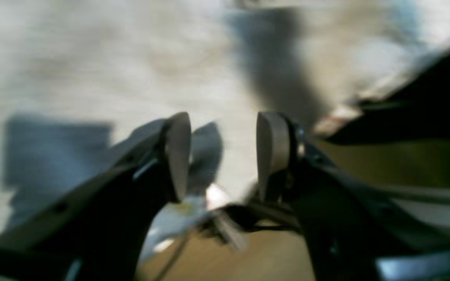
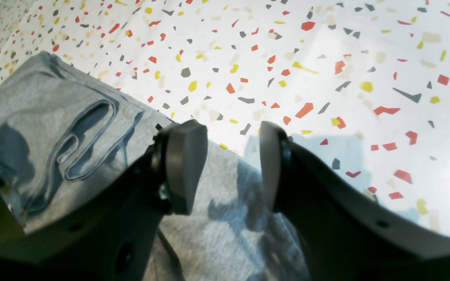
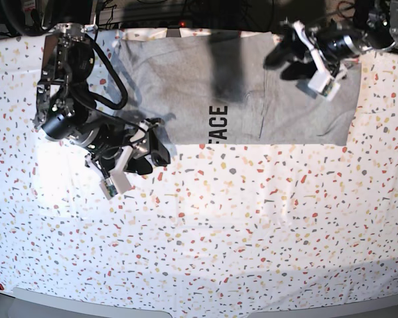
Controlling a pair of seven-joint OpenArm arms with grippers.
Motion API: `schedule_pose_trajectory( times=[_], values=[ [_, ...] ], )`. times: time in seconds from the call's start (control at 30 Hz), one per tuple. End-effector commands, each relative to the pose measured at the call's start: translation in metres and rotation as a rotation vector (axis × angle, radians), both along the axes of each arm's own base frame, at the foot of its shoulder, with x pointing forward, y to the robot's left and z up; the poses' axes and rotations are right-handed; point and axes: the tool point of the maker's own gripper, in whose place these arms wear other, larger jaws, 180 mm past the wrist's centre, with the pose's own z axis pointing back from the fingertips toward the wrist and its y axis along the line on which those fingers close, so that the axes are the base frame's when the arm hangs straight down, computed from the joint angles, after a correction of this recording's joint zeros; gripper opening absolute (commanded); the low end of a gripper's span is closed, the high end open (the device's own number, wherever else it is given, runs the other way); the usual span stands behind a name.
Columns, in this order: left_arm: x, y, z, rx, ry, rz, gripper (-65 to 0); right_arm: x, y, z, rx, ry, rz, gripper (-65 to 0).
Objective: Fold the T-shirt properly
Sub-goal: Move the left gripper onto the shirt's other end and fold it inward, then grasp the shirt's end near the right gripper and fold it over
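The grey T-shirt [image 3: 265, 112] lies flat along the table's far side, with black "FACE" lettering [image 3: 219, 122] showing at its near edge. My right gripper [image 3: 158, 142] is open and empty at the shirt's near-left corner. In the right wrist view its fingers [image 2: 186, 171] stand apart over the shirt's edge [image 2: 225, 234], beside a bunched seam fold [image 2: 84, 136]. My left gripper [image 3: 282, 61] is open and empty above the shirt's far-right part. The left wrist view is blurred; the left gripper [image 1: 225, 156] is open over grey cloth [image 1: 92, 70].
The table has a white terrazzo-patterned cover [image 3: 219, 232], also in the right wrist view [image 2: 326, 58]. Dark cables and equipment run along the far edge [image 3: 186, 13]. The right arm's base [image 3: 63, 79] stands at the far left.
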Motion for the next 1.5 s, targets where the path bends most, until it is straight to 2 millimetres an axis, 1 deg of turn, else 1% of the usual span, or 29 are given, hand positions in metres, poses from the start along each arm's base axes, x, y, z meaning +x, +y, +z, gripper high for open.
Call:
schedule_pose_trajectory(
  times=[0.0,0.07,0.13,0.2,0.23,0.3,0.4,0.47,0.5,0.6,0.77,0.9,1.17,1.27,1.37,1.47],
  values=[
    [0.000,-0.004,0.011,-0.044,-0.029,-0.010,-38.6,0.007,0.001,0.015,0.017,-0.053,0.004,-38.1],
    [-0.003,-0.005,0.012,-0.054,-0.022,-0.008,-38.6,0.007,0.000,0.014,0.015,-0.051,0.004,-38.1],
    [0.005,-0.002,0.015,-0.053,-0.047,0.005,-38.6,0.005,-0.001,0.012,0.003,-0.036,0.008,-38.1],
    [0.021,0.008,0.025,-0.054,-0.104,0.046,-38.6,-0.004,0.000,0.006,0.006,0.019,0.037,-38.1],
    [0.030,0.016,0.030,-0.053,-0.138,0.074,-38.6,-0.012,0.002,0.003,0.022,0.066,0.069,-38.1],
    [0.050,0.037,0.040,-0.022,-0.208,0.158,-38.6,-0.032,0.003,-0.005,0.037,0.164,0.130,-38.1],
    [0.076,0.073,0.049,0.081,-0.315,0.290,-38.6,-0.048,-0.012,-0.012,0.048,0.222,0.124,-38.1],
    [0.087,0.087,0.051,0.145,-0.359,0.345,-38.6,-0.052,-0.028,-0.015,0.043,0.238,0.083,-38.1],
    [0.089,0.089,0.051,0.167,-0.373,0.350,-38.6,-0.055,-0.037,-0.018,0.032,0.250,0.064,-38.1],
    [0.094,0.095,0.052,0.205,-0.389,0.363,-38.6,-0.067,-0.058,-0.025,0.003,0.293,0.029,-38.1],
    [0.101,0.100,0.056,0.215,-0.405,0.393,-38.6,-0.088,-0.095,-0.035,-0.075,0.365,-0.008,-38.1],
    [0.101,0.100,0.056,0.215,-0.404,0.394,-38.6,-0.098,-0.113,-0.045,-0.142,0.403,-0.037,-38.1],
    [0.101,0.100,0.056,0.215,-0.404,0.393,-38.6,-0.099,-0.127,-0.078,-0.042,0.484,-0.125,-38.0],
    [0.102,0.100,0.057,0.209,-0.413,0.396,-38.6,-0.103,-0.129,-0.087,-0.022,0.515,-0.139,-38.0],
    [0.103,0.100,0.059,0.206,-0.421,0.398,-38.6,-0.107,-0.120,-0.094,-0.017,0.538,-0.113,-38.0],
    [0.103,0.100,0.059,0.206,-0.420,0.398,-38.6,-0.106,-0.101,-0.097,0.004,0.523,-0.070,-38.0]
  ],
)
